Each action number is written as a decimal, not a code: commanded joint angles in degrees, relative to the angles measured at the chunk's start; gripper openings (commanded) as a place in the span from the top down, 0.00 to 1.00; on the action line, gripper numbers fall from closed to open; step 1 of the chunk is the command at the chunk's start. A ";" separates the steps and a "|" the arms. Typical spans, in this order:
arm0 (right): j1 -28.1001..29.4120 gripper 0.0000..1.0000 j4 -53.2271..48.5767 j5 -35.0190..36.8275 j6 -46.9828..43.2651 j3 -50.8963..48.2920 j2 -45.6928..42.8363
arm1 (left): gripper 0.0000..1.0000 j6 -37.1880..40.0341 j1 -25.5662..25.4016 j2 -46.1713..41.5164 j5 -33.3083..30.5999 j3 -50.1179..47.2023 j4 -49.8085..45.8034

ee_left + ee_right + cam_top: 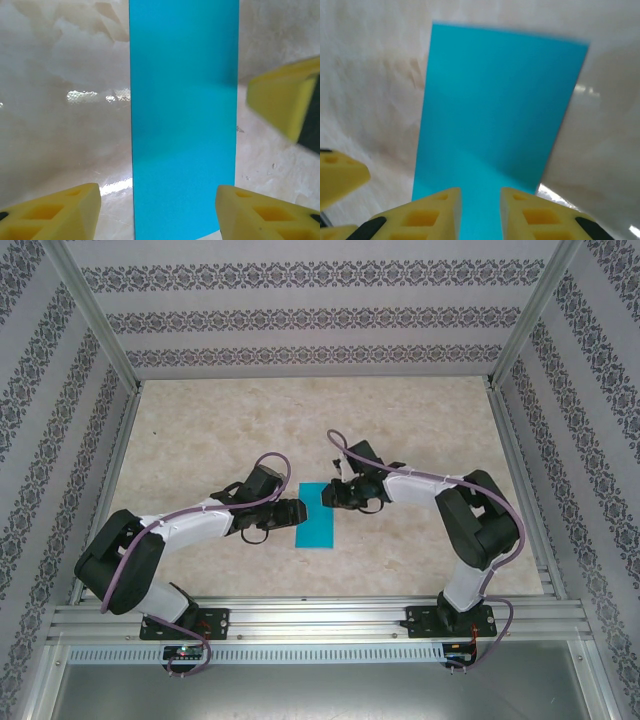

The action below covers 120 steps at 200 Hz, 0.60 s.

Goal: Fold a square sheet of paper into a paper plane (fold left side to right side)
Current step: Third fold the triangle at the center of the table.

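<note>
The left claw (292, 510) stood wide apart and the right claw (332, 497) nearly together, neither holding anything. The sheet (318, 520) lay flat on the table (420, 430) between them. It seemed folded in half; the plane's folds remained.

A glossy, beige, marble-patterned tabletop (420, 420) is enclosed on three sides by white wallpapered walls (310, 315) banded with dark ornamental stripes. Silver aluminium frame posts (93, 315) rise at its far corners. A grooved silver aluminium rail (320, 614) runs along its near edge, just beside a perforated grey metal strip (320, 652).
</note>
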 commanded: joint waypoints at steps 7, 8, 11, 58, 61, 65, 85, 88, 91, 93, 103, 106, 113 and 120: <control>0.96 0.74 1.79 0.65 1.64 -0.58 0.73 | 0.37 -0.41 -0.66 -0.33 -0.52 -0.38 -0.54; 0.96 0.74 1.78 0.70 1.63 -0.56 0.75 | 0.37 -0.35 -0.66 -0.33 -0.54 -0.40 -0.54; 0.96 0.74 1.69 0.95 1.42 -0.46 0.89 | 0.37 -0.30 -0.67 -0.25 -0.50 -0.36 -0.61; 0.87 0.75 0.15 1.50 -0.14 1.32 3.65 | 0.36 -0.32 -0.67 -0.15 -0.29 -0.41 -0.61; 0.82 0.75 0.12 1.49 -0.20 1.32 3.71 | 0.36 -0.30 -0.67 -0.17 -0.36 -0.41 -0.59; 0.87 0.75 0.14 1.57 -0.25 1.47 3.80 | 0.36 -0.30 -0.69 -0.24 -0.35 -0.40 -0.54; 0.81 0.75 -1.71 3.42 -0.95 1.98 4.19 | 0.36 -0.30 -0.67 -0.15 -0.34 -0.45 -0.56; 0.86 0.76 -2.40 3.96 -1.04 2.08 4.19 | 0.36 -0.30 -0.67 -0.13 -0.31 -0.42 -0.54; 0.86 0.75 -2.83 4.53 -1.15 2.24 4.19 | 0.36 -0.29 -0.67 -0.11 -0.29 -0.49 -0.54; 0.86 0.75 -3.30 4.89 -1.18 2.31 4.24 | 0.36 -0.34 -0.67 -0.03 -0.29 -0.49 -0.49; 0.70 0.76 -5.44 6.45 -1.59 2.75 4.29 | 0.36 -0.30 -0.69 0.14 -0.07 -0.49 -0.30; 0.63 0.76 -5.80 6.75 -1.77 2.76 4.28 | 0.36 -0.35 -0.67 0.30 0.04 -0.43 -0.09; 0.53 0.76 -6.43 7.19 -2.10 2.67 4.28 | 0.36 -0.55 -0.67 0.54 0.56 -0.51 0.29; 0.47 0.76 -6.53 7.28 -2.18 2.55 4.28 | 0.36 -0.85 -0.69 0.99 1.21 -0.75 1.45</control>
